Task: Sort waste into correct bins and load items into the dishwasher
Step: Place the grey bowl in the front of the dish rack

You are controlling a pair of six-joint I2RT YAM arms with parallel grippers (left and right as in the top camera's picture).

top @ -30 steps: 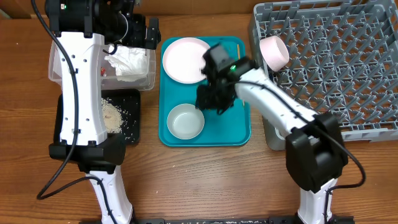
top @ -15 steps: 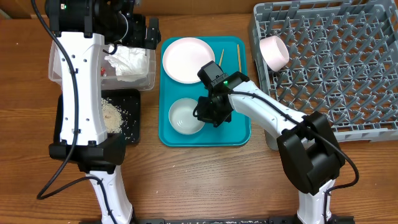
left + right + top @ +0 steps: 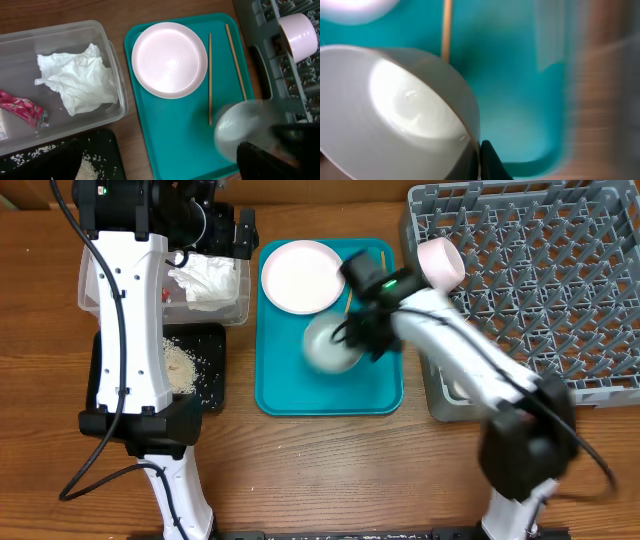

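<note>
Looks like the right gripper [image 3: 354,340] is clamped on the white bowl [image 3: 328,346] rim, blurry though. Loading step: carry it toward 3 o'clock, seat between dish rack [image 3: 540,290] pegs.

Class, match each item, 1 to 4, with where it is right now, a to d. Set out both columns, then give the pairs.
1 napkin
2 rice grains
3 plate
4 bowl

a on the teal tray
b gripped by the right fingers
c in the clear tub
d on the black tray

Pairs: 1-c; 2-d; 3-a; 4-b
</note>
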